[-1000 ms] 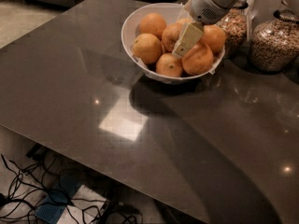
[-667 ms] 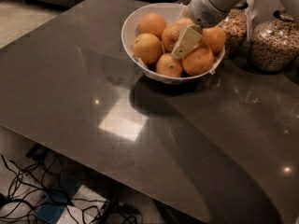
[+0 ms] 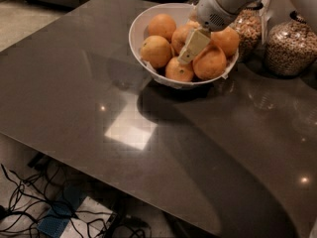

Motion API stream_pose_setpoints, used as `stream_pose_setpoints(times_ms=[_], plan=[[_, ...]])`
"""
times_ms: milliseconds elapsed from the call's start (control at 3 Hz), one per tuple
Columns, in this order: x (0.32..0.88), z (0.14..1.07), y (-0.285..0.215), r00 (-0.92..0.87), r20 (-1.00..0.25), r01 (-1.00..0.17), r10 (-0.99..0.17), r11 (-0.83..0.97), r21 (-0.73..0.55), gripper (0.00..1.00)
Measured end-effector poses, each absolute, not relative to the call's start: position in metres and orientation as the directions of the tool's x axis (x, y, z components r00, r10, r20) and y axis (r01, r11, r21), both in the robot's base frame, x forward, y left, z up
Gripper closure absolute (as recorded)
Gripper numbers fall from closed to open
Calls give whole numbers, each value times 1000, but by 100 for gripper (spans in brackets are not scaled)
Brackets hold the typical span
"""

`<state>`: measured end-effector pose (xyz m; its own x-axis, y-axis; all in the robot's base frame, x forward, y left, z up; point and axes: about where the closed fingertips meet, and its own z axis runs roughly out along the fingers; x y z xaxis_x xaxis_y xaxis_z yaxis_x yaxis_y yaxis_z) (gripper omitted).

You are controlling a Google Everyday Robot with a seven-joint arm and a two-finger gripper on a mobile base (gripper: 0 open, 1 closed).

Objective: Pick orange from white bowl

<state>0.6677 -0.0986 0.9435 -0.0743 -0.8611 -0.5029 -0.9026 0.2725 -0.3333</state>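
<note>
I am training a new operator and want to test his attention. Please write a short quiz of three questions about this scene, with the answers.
1. True or false: the wide round white bowl stands on the floor.
2. Where is the robot's two-finger gripper? A. low over the round orange fruits in the bowl; B. folded against the robot's base; C. out of view.
3. Fill in: to the right of the bowl stand two clear glass jars filled with ____.

Key: 1. False, it stands on the dark grey table. 2. A. 3. grain.
</note>
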Motion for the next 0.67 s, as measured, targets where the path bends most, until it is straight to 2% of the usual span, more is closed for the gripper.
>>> stream_pose_setpoints(times_ms=[333,667], plan=[[668,939,-92,-67,-505,-910,-860,260,-323,24],[671,936,-83,-54,-507,-917,-860,244,-316,23]])
